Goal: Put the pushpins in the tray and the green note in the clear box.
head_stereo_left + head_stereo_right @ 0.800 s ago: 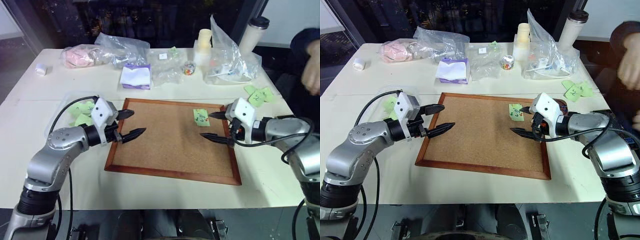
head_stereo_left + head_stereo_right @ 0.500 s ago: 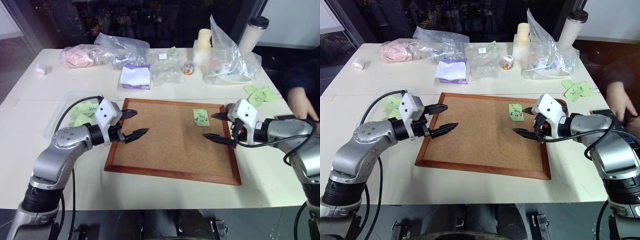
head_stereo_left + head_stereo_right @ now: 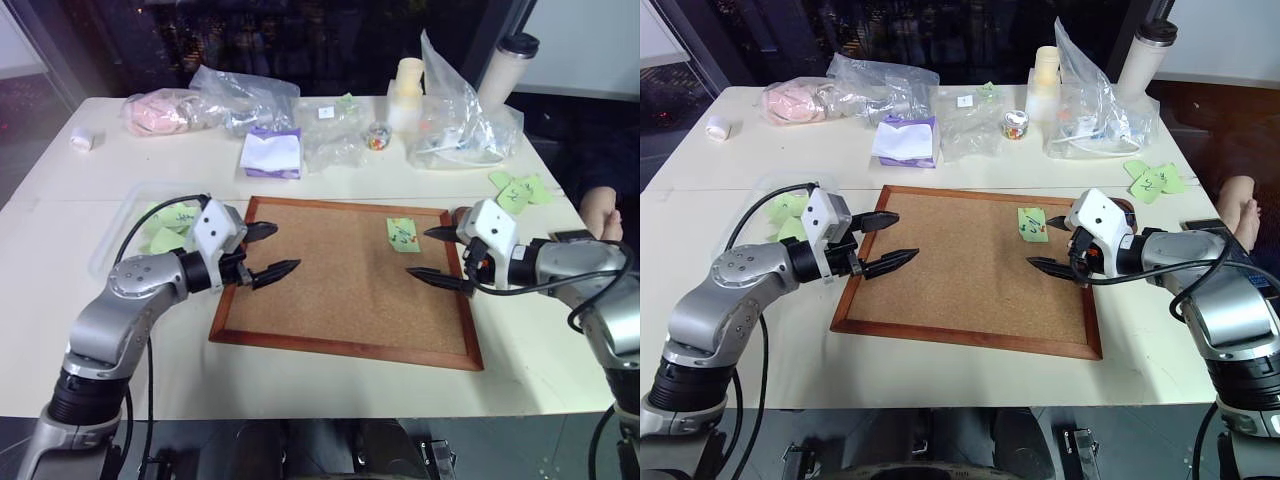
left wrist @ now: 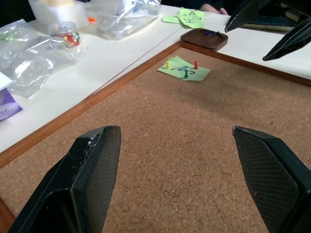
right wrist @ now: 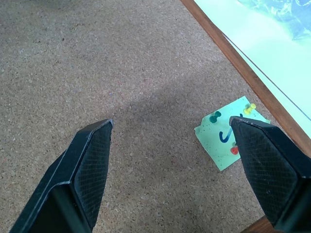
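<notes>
The green note (image 3: 402,234) lies on the cork board (image 3: 340,300) near its far right corner, held by three pushpins: yellow (image 4: 167,63), red (image 4: 196,64) and green (image 4: 185,74). My right gripper (image 3: 417,252) hovers open just right of the note, fingers pointing left. Behind it, off the board's corner, sits the dark brown tray (image 4: 204,39) with small blue pins in it. My left gripper (image 3: 285,248) hangs open and empty over the board's left edge. The clear box (image 3: 110,245), left of the board, holds several green notes.
Along the table's far side are plastic bags (image 3: 245,95), a white and purple pad (image 3: 272,153), a small jar of pins (image 3: 378,137), stacked cups (image 3: 408,85) and a tumbler (image 3: 508,62). Loose green notes (image 3: 518,190) lie at the right. A person's hand (image 3: 600,210) rests at the right edge.
The person's hand has dropped from the upper right to the table's right edge. My left gripper has edged slightly right over the board. The right gripper has hardly moved.
</notes>
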